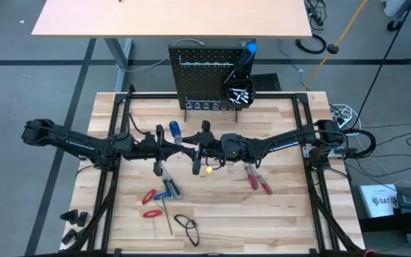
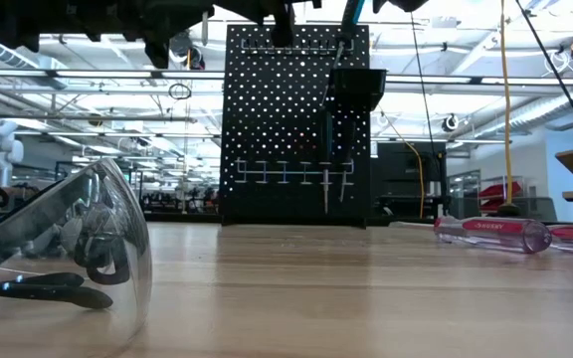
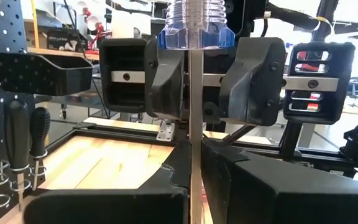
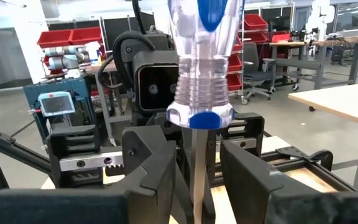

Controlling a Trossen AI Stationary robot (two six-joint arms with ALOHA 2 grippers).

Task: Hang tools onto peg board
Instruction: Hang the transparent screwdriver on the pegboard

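Observation:
A screwdriver with a clear and blue handle is held in the air over the middle of the table, where both arms meet. My left gripper is shut on its metal shaft. My right gripper faces it from the table's right, open. Its fingers stand on either side of the shaft just below the handle, not plainly touching. The black peg board stands at the far edge. It carries a blue-handled tool, a small bin and two black-handled screwdrivers in its hooks. My left gripper pinches the screwdriver's bare shaft between its two fingers, some way below the handle. The fingers come level from the table's left and lie across the shaft. The screwdriver is lifted clear of the table.
On the near left of the table lie red-handled pliers, a blue tool, a thin rod and safety glasses. Red-handled screwdrivers lie right of centre, and a small yellow piece lies below the grippers. A second table stands beyond.

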